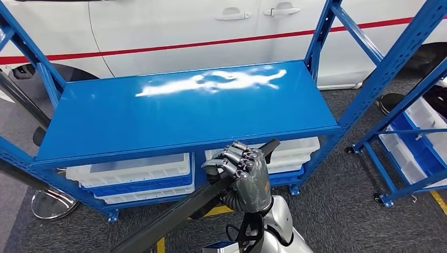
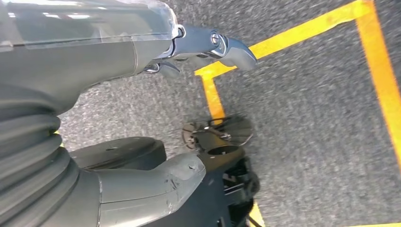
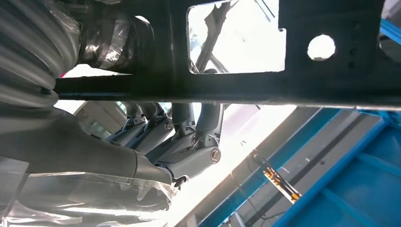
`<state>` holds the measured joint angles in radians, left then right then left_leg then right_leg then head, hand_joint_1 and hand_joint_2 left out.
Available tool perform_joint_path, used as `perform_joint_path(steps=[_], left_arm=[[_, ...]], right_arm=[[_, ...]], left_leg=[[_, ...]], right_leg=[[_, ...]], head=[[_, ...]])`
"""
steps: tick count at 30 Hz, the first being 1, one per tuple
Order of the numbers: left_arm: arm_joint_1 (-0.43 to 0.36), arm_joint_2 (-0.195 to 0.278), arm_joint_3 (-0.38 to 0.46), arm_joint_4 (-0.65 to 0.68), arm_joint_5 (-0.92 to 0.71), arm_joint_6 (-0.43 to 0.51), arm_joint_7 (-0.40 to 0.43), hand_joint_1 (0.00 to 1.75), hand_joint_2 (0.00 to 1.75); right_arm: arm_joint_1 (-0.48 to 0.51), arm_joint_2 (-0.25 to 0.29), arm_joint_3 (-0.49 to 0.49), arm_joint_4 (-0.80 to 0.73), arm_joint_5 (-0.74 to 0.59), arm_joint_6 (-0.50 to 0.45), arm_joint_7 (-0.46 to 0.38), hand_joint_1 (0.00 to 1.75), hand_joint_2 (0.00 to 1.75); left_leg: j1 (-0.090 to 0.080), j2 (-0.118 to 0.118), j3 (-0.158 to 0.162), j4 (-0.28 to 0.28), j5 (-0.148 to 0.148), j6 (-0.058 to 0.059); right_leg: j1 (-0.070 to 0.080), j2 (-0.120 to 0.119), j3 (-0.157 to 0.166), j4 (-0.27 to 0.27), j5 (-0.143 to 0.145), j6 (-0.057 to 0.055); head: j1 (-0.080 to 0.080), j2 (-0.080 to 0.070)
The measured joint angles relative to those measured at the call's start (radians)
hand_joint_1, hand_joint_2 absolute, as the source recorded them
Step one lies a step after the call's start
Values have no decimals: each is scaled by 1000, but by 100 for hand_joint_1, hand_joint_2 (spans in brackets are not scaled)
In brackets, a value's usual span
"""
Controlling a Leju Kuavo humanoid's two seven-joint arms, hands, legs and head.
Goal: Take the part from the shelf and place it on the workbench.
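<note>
- Fingers of the right hand curl around the long black part, just before the blue shelf.
- Its long axis slants from low-left up toward the shelf edge.
- Left hand hangs over the floor, fingers extended, holding nothing.

Bright, even overhead light; a white glare streak lies on the blue shelf top toward 12 o'clock. The right wrist view is backlit, with blown-out white behind the silhouetted dark part. The left wrist view's grey floor is softly blurred.
</note>
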<state>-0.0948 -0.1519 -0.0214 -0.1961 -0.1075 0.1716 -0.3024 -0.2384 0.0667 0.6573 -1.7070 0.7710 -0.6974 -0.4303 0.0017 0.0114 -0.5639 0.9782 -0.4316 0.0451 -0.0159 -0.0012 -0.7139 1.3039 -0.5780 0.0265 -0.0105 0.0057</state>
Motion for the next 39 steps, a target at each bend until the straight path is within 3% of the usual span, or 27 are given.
perform_joint_path(steps=[1, 2, 3, 5, 7, 9, 11, 13, 14, 15, 16, 18, 20, 22, 23, 24, 25, 27, 28, 29, 30, 31, 33, 35, 36, 37, 39], left_arm=[[-1, -1, 0, 0, -3, -2, -1, 0, 175], [-2, -1, 0, 0, -6, -5, -2, 0, 175], [-4, -3, 0, 0, -8, -6, -2, 0, 175], [-8, -6, 0, 0, -9, -8, -3, 0, 175], [-11, -8, 0, 0, -10, -8, -3, 0, 175], [-10, -8, 0, 0, -10, -8, -3, 0, 175], [-9, -9, 0, 0, -10, -9, -5, 0, 175], [-11, -9, 0, 0, -11, -9, -8, 0, 175], [-12, -9, 0, 0, -11, -9, -10, 0, 175], [-12, -9, 0, 0, -11, -9, -10, 0, 175], [-12, -9, 0, 0, -11, -9, -11, 0, 175], [-14, -9, 0, 0, -12, -9, -11, 0, 175], [-19, -9, 0, 0, -16, -9, -12, 0, 175], [-24, -10, 0, 0, -19, -9, -12, 0, 175], [-25, -10, 0, 0, -19, -9, -12, 0, 175], [-25, -11, 0, 0, -20, -9, -12, 0, 175], [-26, -12, 0, 0, -20, -9, -12, 0, 175], [-28, -14, 0, 0, -20, -9, -12, 0, 175], [-28, -14, 0, 0, -20, -9, -12, 0, 175], [-28, -14, 0, 0, -20, -9, -12, 0, 175], [-28, -14, 0, 0, -20, -9, -12, 0, 175], [-28, -14, 0, 0, -20, -9, -12, 0, 175], [-28, -14, 0, 0, -20, -9, -12, 0, 175], [-28, -15, 0, -1, -20, -9, -13, 0, 175], [-27, -15, 0, -1, -21, -9, -13, 0, 175], [-27, -16, 0, -1, -21, -9, -13, 0, 175], [-25, -18, 0, -1, -21, -11, -12, 0, 175]], right_arm=[[0, -1, 0, 0, 4, 0, -1, 175, 175], [0, -2, 0, 0, 7, -1, -2, 175, 175], [0, -2, 0, 0, 9, -1, -2, 175, 175], [0, -2, 0, -4, 10, -1, 0, 175, 175], [1, -3, 0, -7, 9, -1, 2, 175, 175], [0, -3, 0, -8, 7, -1, 3, 175, 175], [-2, -4, 0, -8, 6, -1, 6, 175, 175], [-4, -5, 0, -8, 6, -1, 10, 175, 175], [-4, -5, 0, -7, 6, -1, 12, 175, 175], [-4, -5, 1, -7, 6, -1, 13, 175, 175], [-4, -5, 1, -7, 6, -1, 13, 175, 175], [-5, -5, 1, -7, 7, -1, 14, 175, 175], [-6, -5, 2, -8, 13, -1, 19, 175, 175], [-9, -6, 5, -8, 19, -1, 26, 175, 175], [-10, -6, 7, -8, 21, -1, 28, 175, 175], [-11, -7, 9, -8, 21, -1, 30, 175, 175], [-13, -8, 10, -8, 21, -1, 31, 175, 175], [-14, -12, 11, -8, 21, -1, 32, 175, 175], [-15, -14, 12, -8, 21, -1, 32, 175, 175], [-15, -15, 12, -8, 21, -1, 32, 175, 175], [-14, -17, 12, -8, 21, -1, 32, 175, 175], [-15, -18, 13, -8, 21, -1, 32, 175, 175], [-16, -20, 13, -8, 20, -1, 33, 175, 175], [-21, -21, 15, -8, 18, -1, 34, 175, 175], [-23, -21, 16, -8, 17, -1, 34, 175, 175], [-25, -22, 17, -8, 17, -1, 35, 175, 175], [-27, -22, 20, -7, 16, -1, 36, 175, 175]], left_leg=[[1, 1, -18, 7, 8, -3], [2, 1, -35, 17, 15, -6], [2, 1, -52, 29, 20, -10], [0, 0, -76, 50, 29, -21], [-1, -1, -85, 57, 42, -33], [4, -3, -95, 61, 40, -46], [9, -5, -117, 114, -28, -56], [11, -5, -143, 227, -127, -64], [12, -5, -149, 284, -154, -67], [12, -5, -144, 319, -156, -67], [11, -5, -125, 326, -138, -66], [10, -6, -39, 238, -86, -56], [4, -8, 65, 89, -88, -44], [-3, -9, 104, 12, -104, -35], [-3, -9, 99, 4, -95, -31], [-2, -7, 93, -2, -81, -27], [0, -4, 85, -8, -66, -19], [3, 0, 61, -13, -38, -7], [2, 0, 44, -11, -26, -2], [0, 1, 26, -6, -15, -1], [0, 1, 7, -1, -5, -2], [0, 2, -12, 5, 4, -3], [0, 2, -47, 20, 19, -8], [-1, 1, -73, 35, 31, -17], [-1, 1, -80, 38, 38, -23], [-1, 1, -84, 38, 47, -28], [0, -1, -88, 36, 56, -39]], right_leg=[[-2, 0, 22, -5, 28, 2], [-5, 0, 60, -44, 58, 4], [-7, 0, 108, -105, 68, 5], [-5, 1, 188, -223, 50, -1], [2, 3, 204, -262, 35, -16], [1, 1, 188, -263, 54, -35], [-2, -2, 164, -267, 79, -53], [0, -4, 134, -266, 102, -59], [1, -4, 118, -265, 114, -59], [3, -5, 102, -263, 125, -58], [3, -5, 86, -260, 137, -58], [5, -5, 59, -256, 157, -55], [6, -5, 45, -256, 177, -46], [5, -7, 42, -266, 199, -34], [4, -7, 42, -274, 211, -28], [4, -6, 39, -277, 212, -22], [4, -5, 33, -269, 193, -18], [2, -3, 9, -193, 100, -11], [2, -3, -5, -131, 48, -9], [2, -3, -15, -69, 16, -6], [2, -3, -17, -24, 9, -4], [1, -3, -6, -5, 24, -2], [0, -3, 66, -70, 77, -3], [4, -2, 161, -203, 74, -11], [8, -2, 189, -250, 62, -16], [11, -1, 200, -275, 53, -20], [10, -3, 194, -287, 66, -33]], head=[[0, 0], [0, 0], [0, 0], [0, 0], [0, 0], [0, 0], [0, 0], [0, 0], [0, 0], [0, 0], [0, 0], [-1, 0], [-1, 0], [-1, 0], [0, 0], [0, 0], [0, 0], [0, 0], [0, 0], [0, 0], [0, 0], [0, 0], [0, 0], [0, 0], [0, 0], [0, 0], [0, 0]])
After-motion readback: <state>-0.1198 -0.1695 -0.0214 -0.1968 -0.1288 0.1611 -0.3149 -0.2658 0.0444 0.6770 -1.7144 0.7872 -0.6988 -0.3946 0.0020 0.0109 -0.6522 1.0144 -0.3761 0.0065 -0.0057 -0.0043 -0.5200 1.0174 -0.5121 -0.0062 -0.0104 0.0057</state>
